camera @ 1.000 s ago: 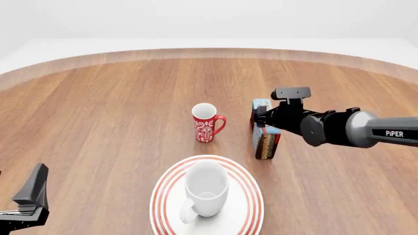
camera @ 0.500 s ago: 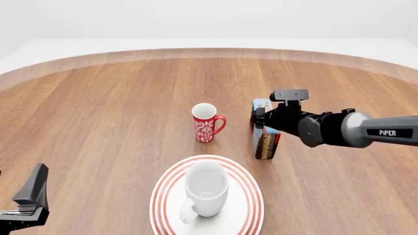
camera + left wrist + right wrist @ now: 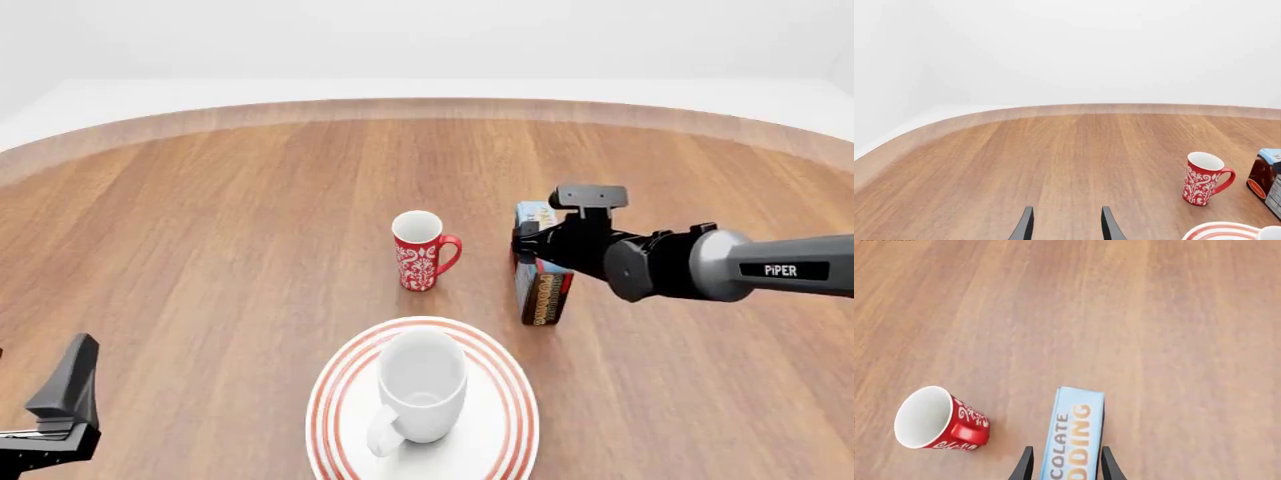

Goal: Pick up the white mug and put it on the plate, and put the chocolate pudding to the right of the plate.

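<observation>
1. The right hand [image 3: 530, 243] has edged slightly left since a moment ago, fingers astride the chocolate pudding [image 3: 539, 277], grip unclear.
2. The plate [image 3: 513, 402] holds the upright white mug [image 3: 422, 385].
3. The left hand [image 3: 1065, 226] is idle at near left, fingers apart.

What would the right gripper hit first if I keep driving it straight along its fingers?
Most likely the chocolate pudding: the right gripper already straddles the box's near end, fingers on either side. The red mug sits off to one side, outside that line.
</observation>
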Tool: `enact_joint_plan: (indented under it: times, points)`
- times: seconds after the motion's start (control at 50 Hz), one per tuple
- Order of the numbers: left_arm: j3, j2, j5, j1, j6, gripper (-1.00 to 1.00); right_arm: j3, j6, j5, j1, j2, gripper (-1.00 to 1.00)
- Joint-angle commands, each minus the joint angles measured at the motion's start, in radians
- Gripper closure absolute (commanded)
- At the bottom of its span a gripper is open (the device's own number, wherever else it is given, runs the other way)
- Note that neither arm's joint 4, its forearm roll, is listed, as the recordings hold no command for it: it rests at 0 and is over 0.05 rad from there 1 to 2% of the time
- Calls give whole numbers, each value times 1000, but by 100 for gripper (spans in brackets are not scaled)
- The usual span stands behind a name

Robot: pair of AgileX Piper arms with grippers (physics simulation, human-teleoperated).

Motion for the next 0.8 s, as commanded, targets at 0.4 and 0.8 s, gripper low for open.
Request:
enact_joint_plan:
  times: [0.4, 0.8]
  points:
    - [0, 1, 1, -8, 3, -100, 10, -19, -9, -16, 63, -100]
    - [0, 1, 2, -10, 3, -100, 23, -16, -8, -32, 39, 100]
